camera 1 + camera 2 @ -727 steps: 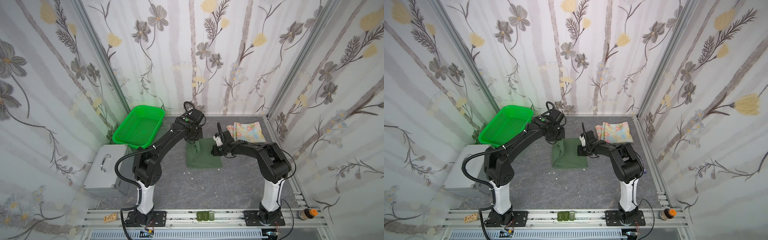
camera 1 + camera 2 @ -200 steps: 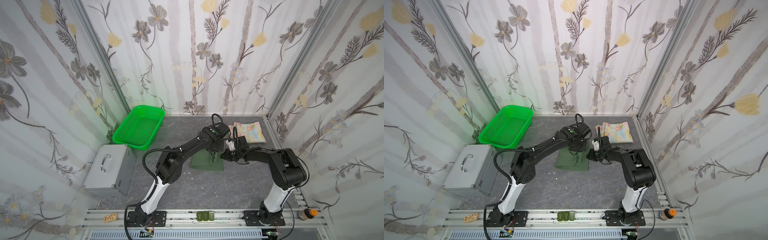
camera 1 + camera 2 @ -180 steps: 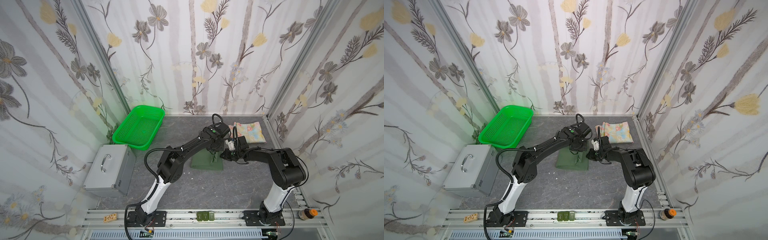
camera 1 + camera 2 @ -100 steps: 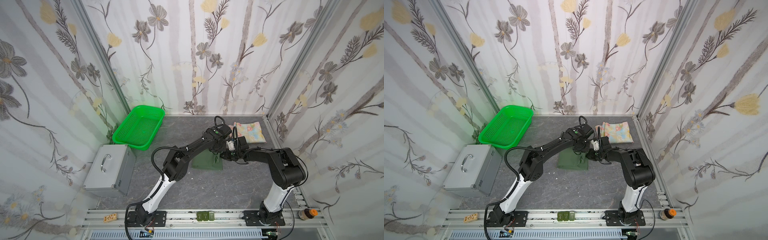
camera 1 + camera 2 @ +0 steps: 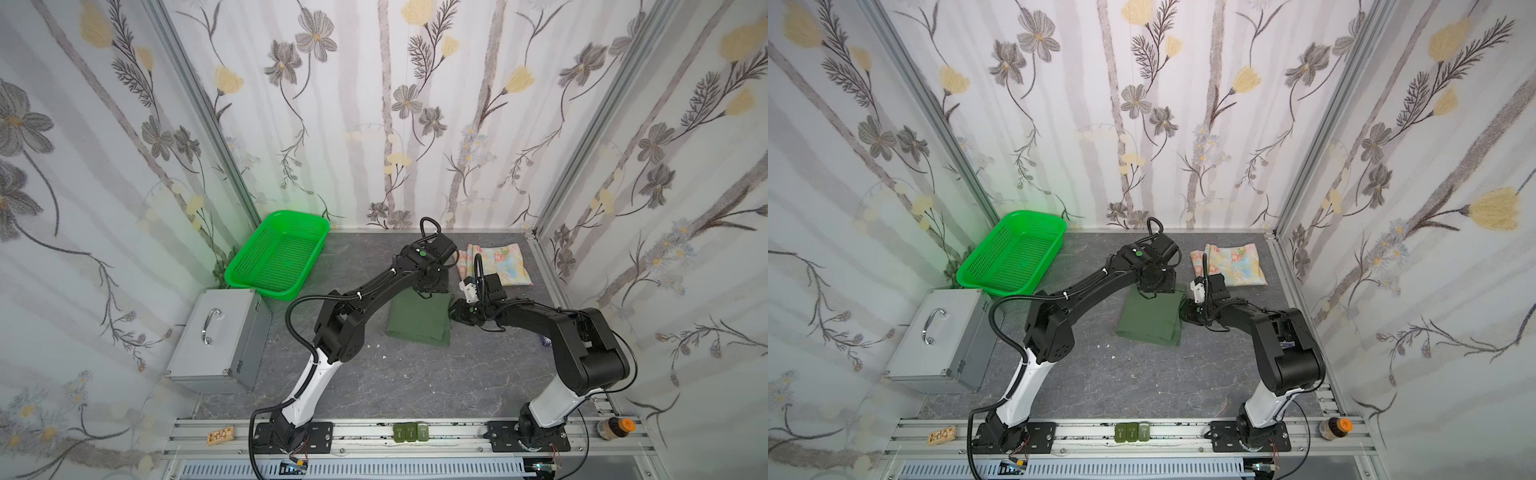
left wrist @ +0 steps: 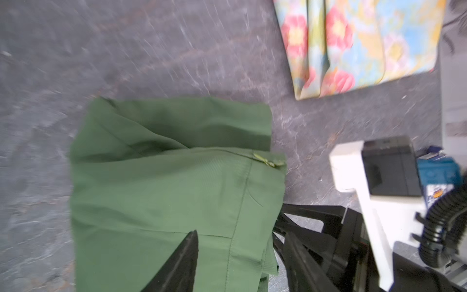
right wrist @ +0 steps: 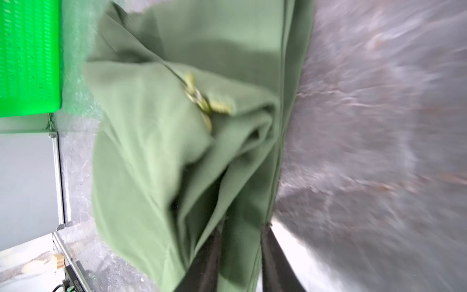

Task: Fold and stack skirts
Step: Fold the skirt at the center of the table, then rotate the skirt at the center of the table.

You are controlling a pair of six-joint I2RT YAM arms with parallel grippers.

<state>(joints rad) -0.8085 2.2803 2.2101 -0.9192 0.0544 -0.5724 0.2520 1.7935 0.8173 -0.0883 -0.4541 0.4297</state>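
At the right gripper (image 7: 242,225): fingers (image 7: 214,252) a little apart, with the folded edge of the dark green skirt (image 7: 151,126) between them. Impossible to tell whether pressed or only straddled. Of the left gripper (image 5: 430,293), two dark fingers (image 6: 185,255) in its own wrist view, low over the same cloth, nothing seen pinched. How far open, cannot tell.

Placed near the middle of the grey table (image 5: 415,386), folded to a rough rectangle, between both grippers. Further toward the back wall and apart from it: the floral skirt (image 5: 498,266), folded too.

Probably light, soft and limp, with layers sliding a little on each other; no stiffness to keep the fold if lifted by one point. Better to take hold at two corners of the thick folded edge, through all layers, away from the zip pull (image 7: 202,101).

Only in the right wrist view: loose inner layers gaping at the edge. Only from above, in both top views: the whole outline, fairly tidy, with green basket (image 5: 266,291) and metal case (image 5: 220,332) well apart from it.
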